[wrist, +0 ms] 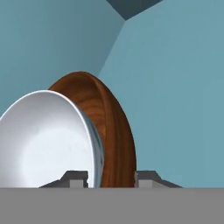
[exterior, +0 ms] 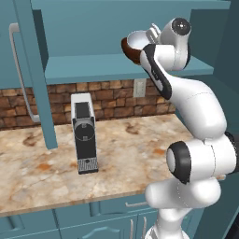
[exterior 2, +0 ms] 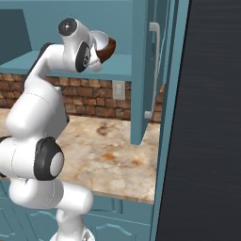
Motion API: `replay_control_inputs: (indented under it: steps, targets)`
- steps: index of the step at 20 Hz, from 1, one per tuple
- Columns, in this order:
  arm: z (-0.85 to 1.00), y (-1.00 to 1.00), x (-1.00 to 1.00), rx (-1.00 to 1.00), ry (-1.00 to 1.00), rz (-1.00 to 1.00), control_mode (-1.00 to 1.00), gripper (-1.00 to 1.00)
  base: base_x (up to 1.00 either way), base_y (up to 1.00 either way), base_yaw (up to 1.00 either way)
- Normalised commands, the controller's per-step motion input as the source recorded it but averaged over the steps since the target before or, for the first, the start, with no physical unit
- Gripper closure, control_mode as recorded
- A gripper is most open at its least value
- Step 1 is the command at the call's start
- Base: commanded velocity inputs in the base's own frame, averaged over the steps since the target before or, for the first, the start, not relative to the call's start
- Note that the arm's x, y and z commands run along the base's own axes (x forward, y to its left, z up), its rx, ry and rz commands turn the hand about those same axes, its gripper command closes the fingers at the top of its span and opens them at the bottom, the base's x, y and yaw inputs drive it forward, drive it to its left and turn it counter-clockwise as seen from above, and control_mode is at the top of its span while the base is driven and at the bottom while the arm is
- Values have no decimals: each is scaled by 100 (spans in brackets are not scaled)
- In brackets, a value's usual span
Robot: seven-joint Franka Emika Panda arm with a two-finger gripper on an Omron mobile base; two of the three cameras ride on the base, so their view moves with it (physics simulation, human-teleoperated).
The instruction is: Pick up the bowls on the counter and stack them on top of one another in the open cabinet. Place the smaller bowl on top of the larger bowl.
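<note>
The end effector (wrist: 109, 178) is clamped across both rims: the small glossy white bowl (wrist: 46, 140) nested in the wide dark-brown wooden bowl (wrist: 114, 127) (both tipped on edge). They hang just above the flat teal cabinet shelf (exterior: 93, 65), which lies below, so lowering comes next.

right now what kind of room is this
Most likely a kitchen: a marbled stone counter backed by brick, teal wall cabinets above, and a small coffee machine on the counter.
</note>
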Motion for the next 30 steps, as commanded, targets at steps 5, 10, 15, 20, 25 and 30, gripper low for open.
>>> replay_control_inputs:
  steps: [5, 10, 15, 20, 25, 30]
  targets:
    - [-17, 0, 18, -3, 6, 0, -100, 100, 0, 0, 0]
    - [0, 0, 0, 0, 0, 0, -100, 100, 0, 0, 0]
    - [0, 0, 1, 0, 0, 0, -100, 100, 0, 0, 0]
    - [-5, 0, 14, 0, 0, 0, -100, 100, 0, 0, 0]
    - [0, 0, 12, 0, 0, 0, -100, 100, 0, 0, 0]
    - [-5, 0, 11, 0, 0, 0, -100, 100, 0, 0, 0]
